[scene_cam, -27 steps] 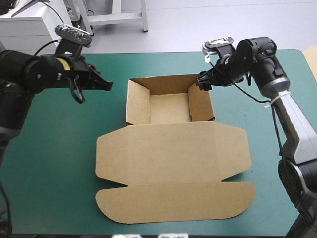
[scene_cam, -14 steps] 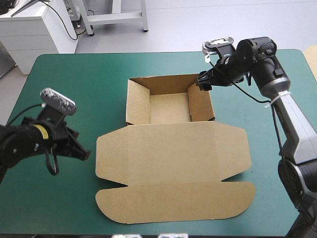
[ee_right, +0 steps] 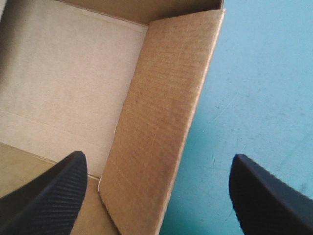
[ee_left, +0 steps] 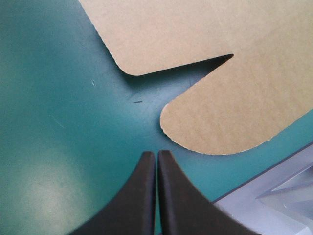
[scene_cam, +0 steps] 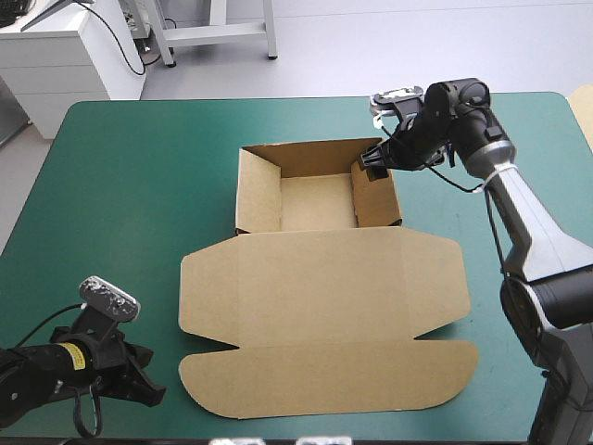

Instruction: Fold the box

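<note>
Box point(scene_cam: 320, 278) sits mid-table on the teal-green cover point(scene_cam: 120, 204). The tray end lies toward the far edge with its walls up, and the lid point(scene_cam: 320, 278) lies flat toward the near edge. The right gripper point(ee_right: 156, 161) is spread wide and holds nothing. Its black fingers straddle the tray's right wall point(ee_right: 161, 122), one inside and one outside, probably to pinch or steady that wall so it keeps upright. The left gripper point(ee_left: 156, 154) is closed to a point and empty, low over the cover near the table's near left corner. It aims at the rounded corner of the lid's front flap point(ee_left: 230, 112), just short of it. Likely intent: slide the tip under that edge to lift the flap.
</note>
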Controlling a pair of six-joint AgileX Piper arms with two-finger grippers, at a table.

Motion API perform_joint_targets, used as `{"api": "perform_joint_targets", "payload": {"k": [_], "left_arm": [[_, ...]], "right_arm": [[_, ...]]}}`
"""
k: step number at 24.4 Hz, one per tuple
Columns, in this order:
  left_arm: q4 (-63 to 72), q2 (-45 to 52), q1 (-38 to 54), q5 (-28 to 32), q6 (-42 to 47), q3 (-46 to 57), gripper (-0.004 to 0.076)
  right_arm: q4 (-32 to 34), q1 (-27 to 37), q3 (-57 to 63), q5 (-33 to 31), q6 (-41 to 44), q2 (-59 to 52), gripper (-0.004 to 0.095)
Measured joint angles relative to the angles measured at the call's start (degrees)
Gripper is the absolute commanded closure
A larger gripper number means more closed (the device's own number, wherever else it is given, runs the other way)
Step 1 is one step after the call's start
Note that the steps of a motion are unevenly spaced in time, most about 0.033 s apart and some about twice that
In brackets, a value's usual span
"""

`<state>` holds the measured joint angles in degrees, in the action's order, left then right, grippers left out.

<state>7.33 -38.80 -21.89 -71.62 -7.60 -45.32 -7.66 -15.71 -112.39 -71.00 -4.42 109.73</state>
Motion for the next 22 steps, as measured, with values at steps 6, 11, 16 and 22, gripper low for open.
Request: {"api": "perform_joint_targets", "payload": {"k": [6,11,16,22], "left_arm": [[0.1,3.8,0.0,0.0,0.0,0.0,0.0731],[0.1,4.0,0.0,0.0,0.0,0.0,0.0731],[0.1,4.0,0.0,0.0,0.0,0.0,0.0731],[0.0,4.0,0.0,0.7,0.0,0.0,0.0731]], "right_arm": [[0.1,0.0,0.0,3.3,0.0,6.7,0.0196],[0.0,0.0,0.0,4.7,0.0,9.9,0.0595],[0.6,0.0,0.0,5.3,0.0,10.2,0.0928],[2.5,-0.1,0.0,5.8,0.4,10.2,0.0927]]}}
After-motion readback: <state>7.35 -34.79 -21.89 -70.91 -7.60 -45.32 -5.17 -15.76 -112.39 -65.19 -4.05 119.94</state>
